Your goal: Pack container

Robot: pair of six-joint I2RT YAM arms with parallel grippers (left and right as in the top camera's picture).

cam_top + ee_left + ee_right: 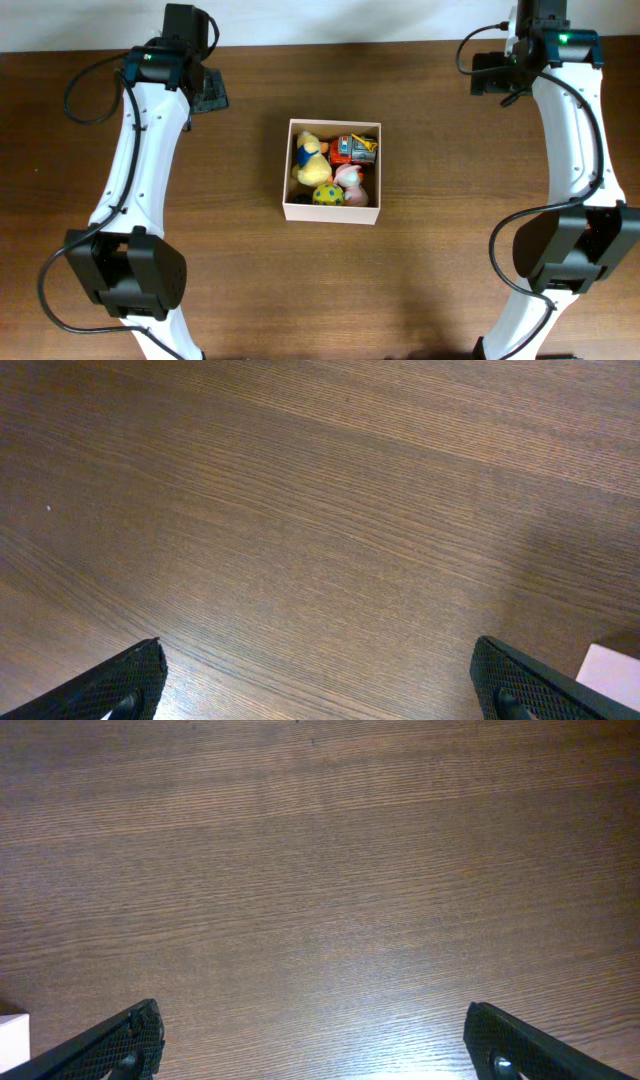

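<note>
The container (332,212), a square white-walled box with a tan inside, sits at the middle of the table. It holds a yellow plush duck (310,158), a red toy car (353,148), a pink toy (351,178) and a yellow-green ball (327,194). My left gripper (207,90) hangs at the back left, well away from the box, open and empty (318,660). My right gripper (490,74) is at the back right, also open with only bare wood between its fingers (312,1020). A white corner of the container (612,670) shows at the edge of each wrist view (12,1035).
The dark wooden table (230,260) shows nothing loose around the box. Both white arms run down the left and right sides to their bases at the front edge. A pale wall runs along the back.
</note>
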